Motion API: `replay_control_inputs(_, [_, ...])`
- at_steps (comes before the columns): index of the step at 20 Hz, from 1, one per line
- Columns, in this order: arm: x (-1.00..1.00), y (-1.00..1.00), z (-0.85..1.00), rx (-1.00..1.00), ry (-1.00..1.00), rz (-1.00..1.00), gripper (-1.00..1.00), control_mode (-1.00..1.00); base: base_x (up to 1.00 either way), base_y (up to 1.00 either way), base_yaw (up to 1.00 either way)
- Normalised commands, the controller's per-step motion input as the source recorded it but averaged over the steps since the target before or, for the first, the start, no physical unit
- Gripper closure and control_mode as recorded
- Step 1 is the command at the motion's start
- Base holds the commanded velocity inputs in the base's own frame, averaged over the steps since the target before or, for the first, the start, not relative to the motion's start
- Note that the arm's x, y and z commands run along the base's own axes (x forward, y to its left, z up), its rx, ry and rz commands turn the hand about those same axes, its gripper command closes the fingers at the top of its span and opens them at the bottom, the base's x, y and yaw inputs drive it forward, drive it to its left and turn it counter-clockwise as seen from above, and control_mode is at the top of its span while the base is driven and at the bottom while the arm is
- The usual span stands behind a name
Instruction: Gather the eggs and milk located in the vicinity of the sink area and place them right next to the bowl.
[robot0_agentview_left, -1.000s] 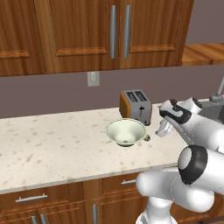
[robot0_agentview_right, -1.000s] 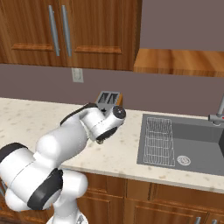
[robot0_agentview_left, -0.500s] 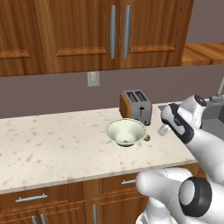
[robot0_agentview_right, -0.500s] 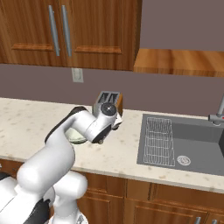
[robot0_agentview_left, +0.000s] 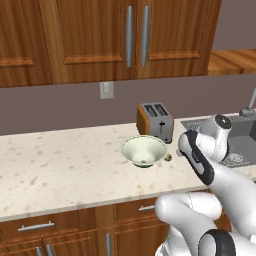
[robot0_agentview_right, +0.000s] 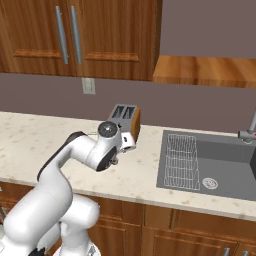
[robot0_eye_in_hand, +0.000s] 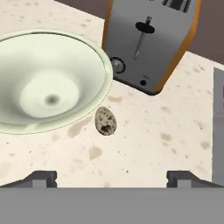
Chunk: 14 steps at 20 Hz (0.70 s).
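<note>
One egg lies beside the bowl; jaws apart, lift straight clear before seeking the milk

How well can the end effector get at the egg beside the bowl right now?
Probably well: the open end effector hangs above the egg, which lies bare on the counter beside the bowl, toaster behind it.

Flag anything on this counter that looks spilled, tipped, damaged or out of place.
Nothing stands out. The small speckled brown egg lies whole on the counter beside the pale cream-green bowl, which sits upright and empty. The silver and orange toaster stands square behind them. No spills show.
</note>
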Motion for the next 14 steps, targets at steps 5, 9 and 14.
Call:
replay_control_inputs(5, [-0.06, 0.02, 0.0, 0.0, 0.0, -0.26, -1.0, -1.0, 0.0, 0.0, 0.0])
replay_control_inputs(9, [-0.11, 0.0, 0.0, 0.0, 0.01, -0.22, -1.0, -1.0, 0.0, 0.0, 0.0])
replay_control_inputs(14, [-0.01, 0.01, 0.0, 0.0, 0.0, -0.04, -1.0, -1.0, 0.0, 0.0, 0.0])
